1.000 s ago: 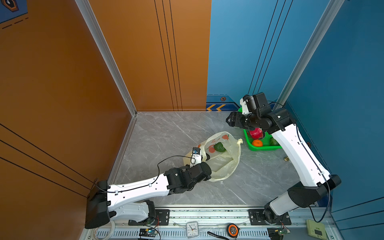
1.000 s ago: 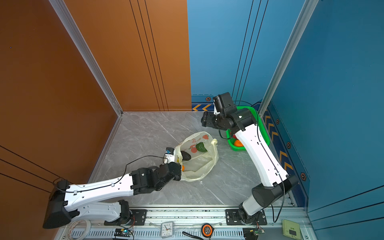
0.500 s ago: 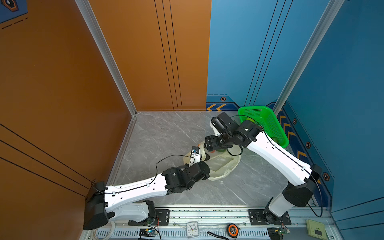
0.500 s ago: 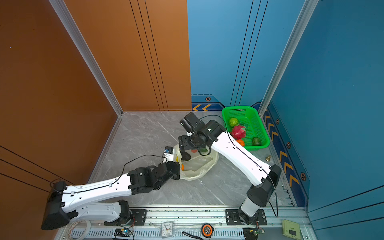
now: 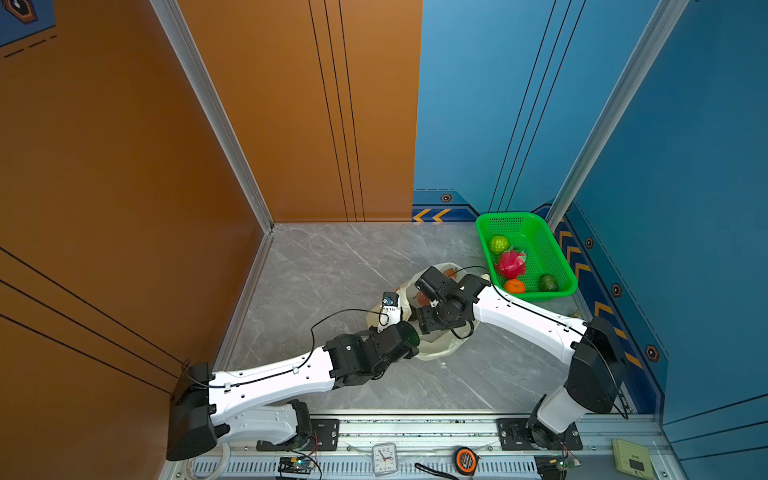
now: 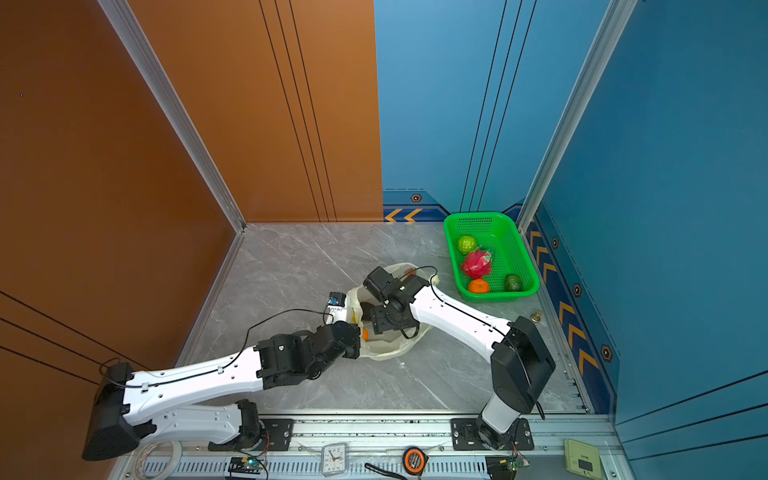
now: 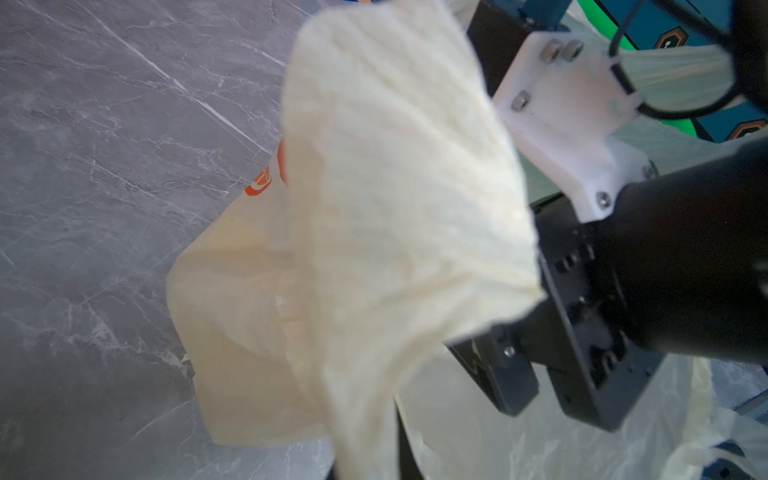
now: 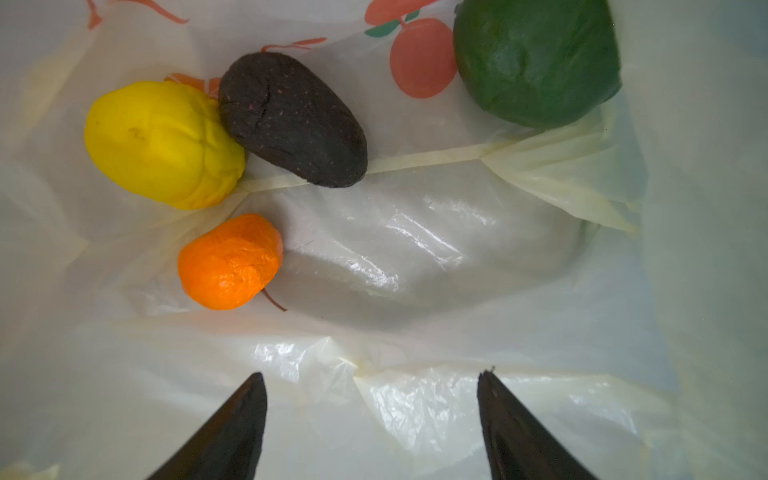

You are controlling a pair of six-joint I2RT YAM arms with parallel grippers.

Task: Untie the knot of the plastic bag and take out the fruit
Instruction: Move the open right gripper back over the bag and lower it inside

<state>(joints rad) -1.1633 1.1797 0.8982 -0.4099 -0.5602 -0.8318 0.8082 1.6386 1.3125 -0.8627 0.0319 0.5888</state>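
No words are reading clearly: yellow chevrons [image 5: 432,215] are marking the wall base [image 5: 461,208], clock [image 5: 384,458] numerals are showing too small, and the bag [image 7: 374,187] is bearing only fruit prints [image 8: 422,58].

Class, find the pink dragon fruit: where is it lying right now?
In both top views the dragon fruit lies in the green basket at the far right of the floor, between a green round fruit and an orange.

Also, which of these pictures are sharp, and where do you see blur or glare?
Left wrist view: the plastic bag near the lens is blurred, the grey table behind it sharper. Right wrist view: the orange and avocado are sharp, with white glare on the bag's film. Both top views: sharp, evenly lit, only soft shadows under the arms.
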